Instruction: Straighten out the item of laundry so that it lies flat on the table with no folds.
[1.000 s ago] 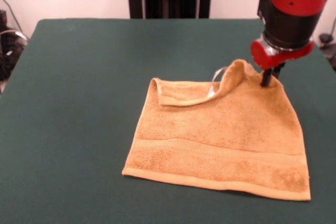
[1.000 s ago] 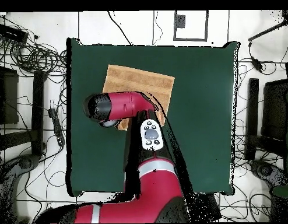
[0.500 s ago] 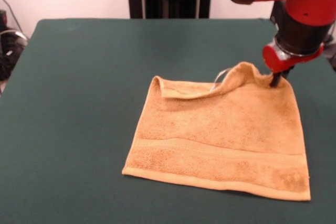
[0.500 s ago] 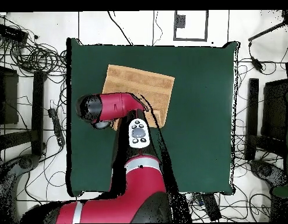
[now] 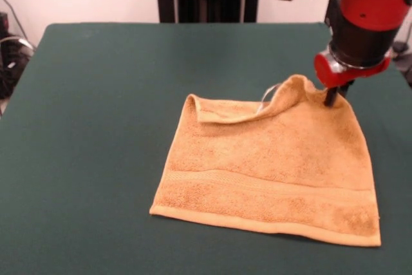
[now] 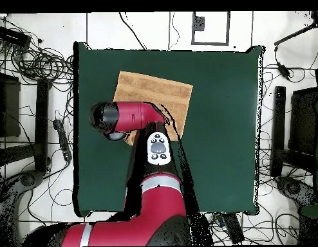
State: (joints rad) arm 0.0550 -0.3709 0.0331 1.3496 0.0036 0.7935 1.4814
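The gripper (image 5: 333, 98) pinches the towel (image 5: 270, 165) by its raised far corner. A weak grip could slip, so the far hem stays folded.

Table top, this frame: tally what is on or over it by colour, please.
Golden-orange: 1, the towel, far edge folded over, on the green table
Red and black: 1, the arm, its gripper at the towel's far corner
White: 1, a small tag at the fold
Total: 3
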